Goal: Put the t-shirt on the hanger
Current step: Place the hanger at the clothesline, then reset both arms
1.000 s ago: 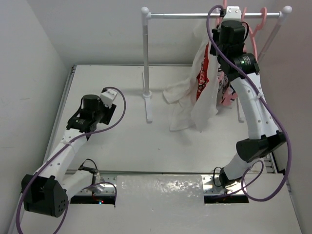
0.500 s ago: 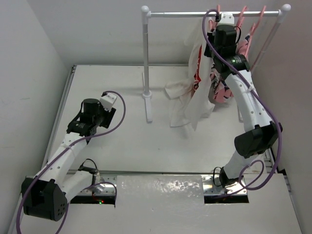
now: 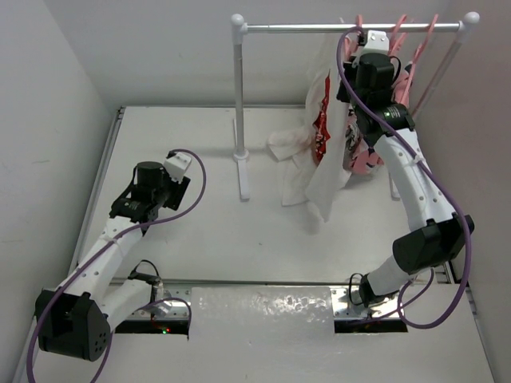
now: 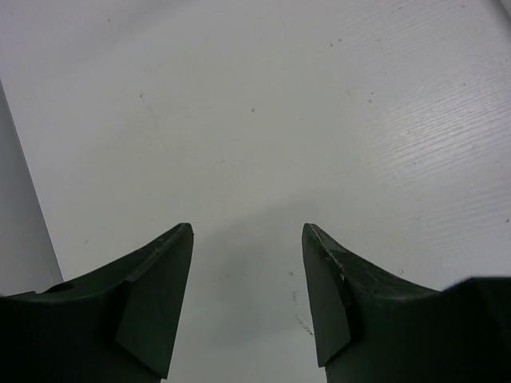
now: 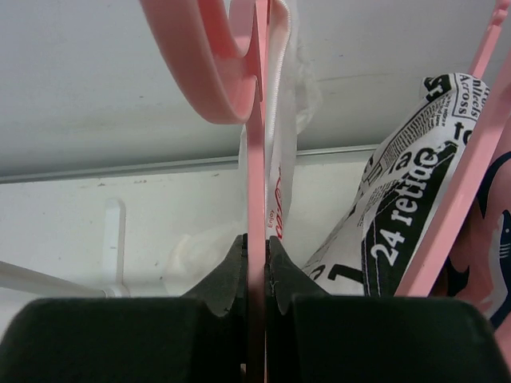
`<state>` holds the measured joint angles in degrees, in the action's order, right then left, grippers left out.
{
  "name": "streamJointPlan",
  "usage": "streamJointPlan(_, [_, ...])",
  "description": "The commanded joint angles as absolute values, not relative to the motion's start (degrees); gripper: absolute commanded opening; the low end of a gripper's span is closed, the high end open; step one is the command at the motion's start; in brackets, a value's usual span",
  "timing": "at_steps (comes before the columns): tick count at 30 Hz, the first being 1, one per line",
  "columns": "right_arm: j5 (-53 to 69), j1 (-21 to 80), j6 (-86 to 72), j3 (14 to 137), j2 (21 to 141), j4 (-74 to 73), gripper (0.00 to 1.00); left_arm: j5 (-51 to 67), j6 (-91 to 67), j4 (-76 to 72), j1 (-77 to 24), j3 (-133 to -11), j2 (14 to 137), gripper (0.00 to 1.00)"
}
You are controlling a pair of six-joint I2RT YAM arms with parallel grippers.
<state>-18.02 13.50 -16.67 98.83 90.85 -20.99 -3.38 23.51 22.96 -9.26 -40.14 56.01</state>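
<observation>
Top external view, from the left: the left gripper (image 4: 247, 239) hangs over the table (image 3: 200, 231) with its jaws apart and nothing between them, well clear of the work. Next comes the rack post (image 3: 239, 96), then the rail (image 3: 303, 26) running right from its top.

The t-shirt (image 3: 323, 136) hangs just below the rail. Its long axis runs nearly straight down from collar to hem, the red logo faces left, and the lower folds lie on the table near the post's foot.

Right of it, the right gripper (image 5: 255, 243) is clamped on the neck of the hanger (image 5: 255, 159). That neck stands upright, and the hook curls over to the left in the wrist view (the shoulder bar is hidden in cloth).

The step looks like seating the hook on the rail. To do it well:
- grip the neck firmly
- lift the hook's mouth above the rail, then lower it on
- let go only once the rail bears the weight

Steer clear of the black-and-white garment (image 5: 399, 231) and the pink garment (image 3: 363, 159) just to the right.
</observation>
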Motion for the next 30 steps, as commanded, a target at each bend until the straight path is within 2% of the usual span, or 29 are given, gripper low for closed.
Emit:
streamJointPlan(1, [-17.05,13.18,-16.35,97.65,90.61,-23.73,0.02,-2.99,23.03,21.18,-8.61,-41.4,55.81,0.54])
streamJointPlan(2, [-16.7,13.18,-16.09,97.56,90.7,-23.82,0.03,-3.08,23.03,21.18,-8.61,-41.4,55.9,0.54])
streamJointPlan(6, [-16.52,13.18,-16.0,96.95,90.0,-25.05,0.32,-2.9,23.12,21.27,-8.7,-41.22,55.72,0.54])
streamJointPlan(7, [-16.35,13.18,-15.82,96.25,89.22,-24.87,0.42,-2.64,23.12,21.18,-8.61,-40.96,55.72,0.54])
streamJointPlan(10, [-15.04,13.18,-15.03,96.15,88.16,-25.31,0.56,-2.02,22.94,21.18,-8.61,-40.78,55.72,0.54])
streamJointPlan(13, [-13.28,13.18,-13.36,96.94,86.31,-26.01,0.62,-2.02,23.03,21.01,-8.61,-40.87,55.72,0.54])
streamJointPlan(14, [-11.88,13.18,-12.32,97.12,85.79,-26.19,0.72,-2.02,23.03,21.09,-8.7,-40.87,55.9,0.54])
streamJointPlan(17, [-8.54,13.18,-11.17,98.0,83.41,-27.42,0.83,-1.5,22.94,21.01,-8.61,-40.52,55.99,0.54])
streamJointPlan(21, [-4.67,13.18,-10.02,98.88,80.25,-30.32,0.94,-1.14,22.76,21.09,-8.61,-40.34,55.64,0.54])
streamJointPlan(30, [6.84,13.18,-10.9,90.28,67.51,-34.1,0.99,-1.41,22.15,20.39,-8.61,-39.29,55.55,0.54])
